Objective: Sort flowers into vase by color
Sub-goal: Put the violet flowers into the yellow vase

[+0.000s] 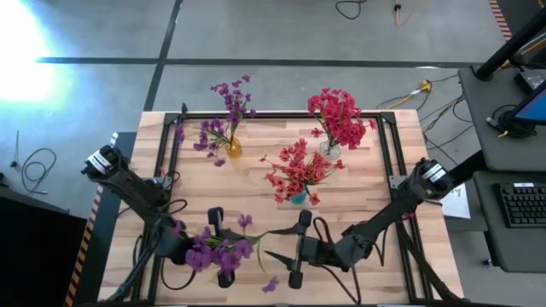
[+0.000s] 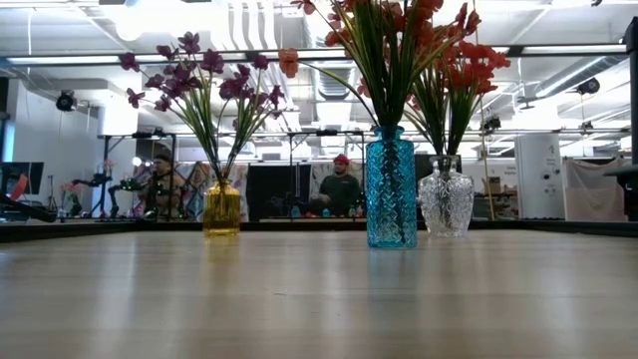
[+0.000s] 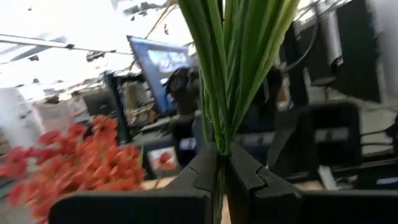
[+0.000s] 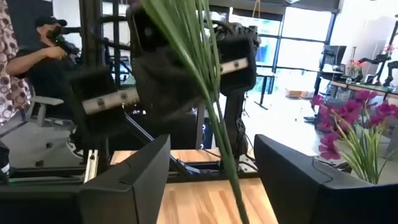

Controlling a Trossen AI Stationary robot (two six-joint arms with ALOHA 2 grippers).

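Left gripper (image 3: 222, 171) pinches purple flowers (image 1: 217, 249) at 6 o'clock (wrist view only); right gripper (image 4: 211, 180) spread around stem (image 4: 221, 134); low view shows only vases (image 2: 391, 187).

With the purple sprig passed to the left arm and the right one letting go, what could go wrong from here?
1. The left gripper pinches the purple sprig by thin stems only; it may slip or swing.
2. The right gripper has open jaws, yet a stem still runs between them, so pulling back could snag it.
3. The yellow vase is already full of purple flowers, so insertion could jostle them.
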